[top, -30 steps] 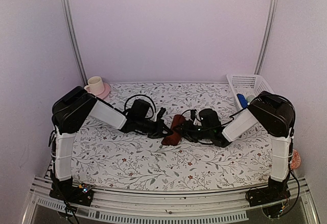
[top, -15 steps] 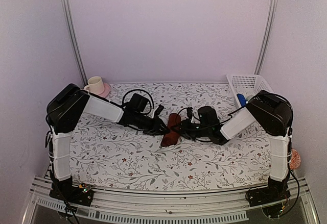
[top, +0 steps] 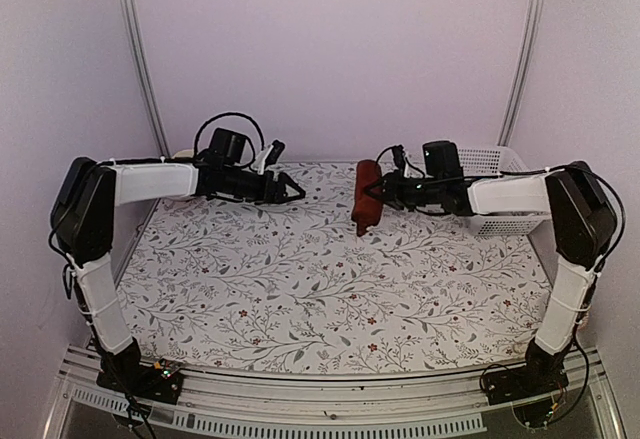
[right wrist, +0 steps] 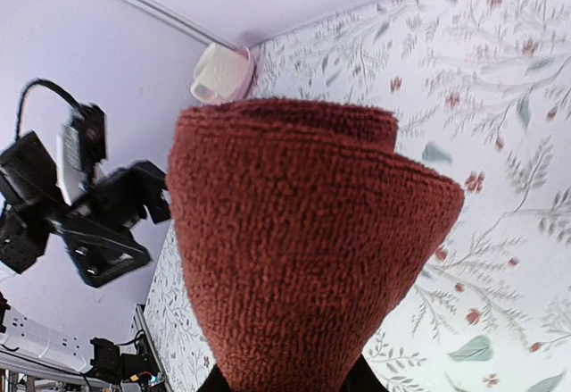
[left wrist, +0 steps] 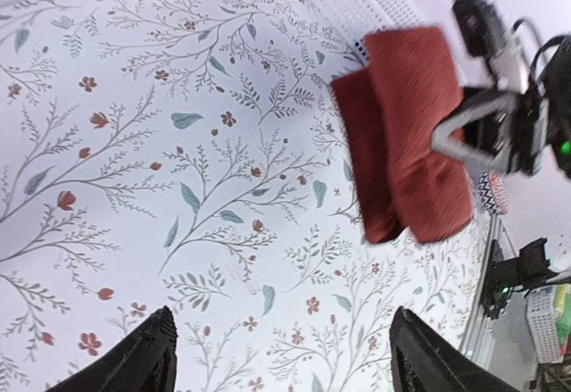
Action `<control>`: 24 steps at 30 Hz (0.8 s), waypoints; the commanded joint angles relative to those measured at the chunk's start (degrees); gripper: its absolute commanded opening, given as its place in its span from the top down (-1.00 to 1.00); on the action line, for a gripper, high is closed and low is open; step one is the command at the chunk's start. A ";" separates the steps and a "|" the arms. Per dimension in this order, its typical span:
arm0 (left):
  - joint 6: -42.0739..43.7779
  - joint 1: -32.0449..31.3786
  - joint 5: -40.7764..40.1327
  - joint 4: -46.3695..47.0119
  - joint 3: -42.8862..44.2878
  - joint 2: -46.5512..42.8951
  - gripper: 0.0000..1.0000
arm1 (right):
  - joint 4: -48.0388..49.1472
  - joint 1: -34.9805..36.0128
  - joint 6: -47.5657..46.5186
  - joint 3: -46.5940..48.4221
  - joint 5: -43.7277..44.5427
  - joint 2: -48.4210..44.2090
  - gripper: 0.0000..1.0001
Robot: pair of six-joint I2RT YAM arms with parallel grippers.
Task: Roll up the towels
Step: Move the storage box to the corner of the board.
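- Maroon towel (top: 366, 197), seen from the top camera: it is rolled into a tight cylinder and stands nearly upright over the far middle of the floral table covering (top: 300, 289). My right gripper (top: 380, 192) is clamped on its side. The white basket (top: 490, 159) sits behind that arm.
- Also from the top, my left gripper (top: 295, 191) is near the towel's left but apart from it, holding nothing.
- Left wrist camera: my two fingertips (left wrist: 147, 361) stand wide apart with only floral print between them. Beyond them, the right gripper pinches the roll.
- Right wrist camera: the roll's side fills the middle of the frame and hides my fingers. A cup (right wrist: 214, 69) on a pink saucer (right wrist: 239, 75) sits at the table's far corner.
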 commanded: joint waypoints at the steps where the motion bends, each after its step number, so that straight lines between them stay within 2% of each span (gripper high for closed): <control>1: 10.15 2.63 -1.40 -8.03 0.69 -0.39 -0.65 | -18.32 -6.85 -13.19 8.95 -2.76 -7.34 0.90; 6: 14.86 5.47 0.88 -9.76 -1.18 -2.82 -0.66 | -33.49 -16.81 -21.79 17.74 -4.91 -11.19 0.90; 13: 22.87 6.77 -1.51 -16.50 0.57 -5.46 -0.67 | -43.02 -28.00 -29.81 26.33 8.69 -11.61 0.86; 18: 26.56 7.76 -1.20 -21.56 -0.76 -6.93 -0.67 | -48.26 -29.15 -34.64 29.45 22.96 -8.03 0.87; 24: 28.31 9.55 -2.18 -22.79 -4.26 -8.46 -0.68 | -55.11 -29.09 -38.39 31.67 30.11 -2.88 0.87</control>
